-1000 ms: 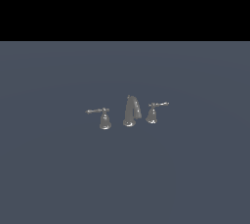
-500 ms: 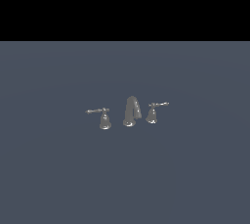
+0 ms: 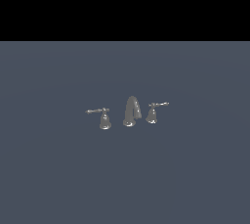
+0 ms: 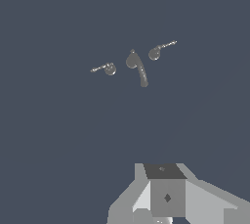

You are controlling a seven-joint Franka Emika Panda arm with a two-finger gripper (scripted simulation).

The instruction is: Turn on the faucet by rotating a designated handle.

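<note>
The silvery faucet stands in the middle of the grey floor, with its arched spout at the centre. The handle, a bell base with a thin lever pointing to the exterior view's right, sits just to the spout's right. Its twin has a left-pointing lever. The wrist view shows all three from above: handle, spout, twin. My gripper shows only in the wrist view, high above and well away from the faucet. Its fingers appear as one block with no gap and hold nothing.
A flat dark grey surface stretches all around the faucet. A black band fills the upper part of the exterior view. The arm does not show in the exterior view.
</note>
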